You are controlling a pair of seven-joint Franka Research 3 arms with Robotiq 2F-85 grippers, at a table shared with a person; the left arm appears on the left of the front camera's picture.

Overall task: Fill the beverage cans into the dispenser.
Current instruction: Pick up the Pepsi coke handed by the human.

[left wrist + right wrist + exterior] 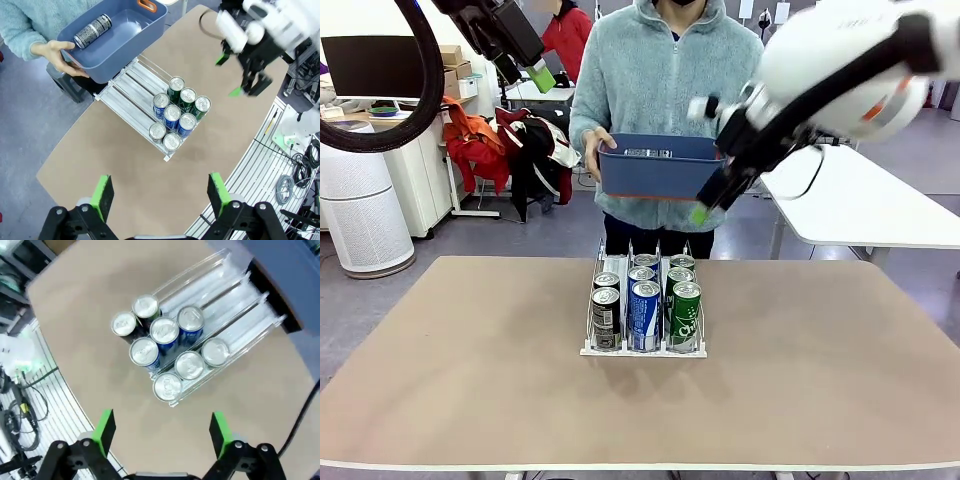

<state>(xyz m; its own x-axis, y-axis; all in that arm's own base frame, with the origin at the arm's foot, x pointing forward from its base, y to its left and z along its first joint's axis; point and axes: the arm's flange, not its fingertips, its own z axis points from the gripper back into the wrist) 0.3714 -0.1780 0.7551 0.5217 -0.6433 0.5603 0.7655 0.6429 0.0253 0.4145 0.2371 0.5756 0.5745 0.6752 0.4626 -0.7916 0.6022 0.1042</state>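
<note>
The dispenser (642,351) stands mid-table with several beverage cans (645,305) upright at its near end: black ones in the left lane, blue-and-white in the middle, green on the right. Its far lanes (127,92) are bare. A person holds a dark blue tub (650,178) above the far end, and one black can (92,31) lies inside it. My left gripper (160,195) hangs open and empty high at the left (535,75). My right gripper (162,427) is open and empty, high above the cans (165,340), close to the tub's right side (705,205).
A white table (880,205) stands behind at the right. A white cylindrical appliance (360,215) and a chair draped with clothes (520,150) are at the back left. Bare tabletop (450,350) lies on both sides of the dispenser.
</note>
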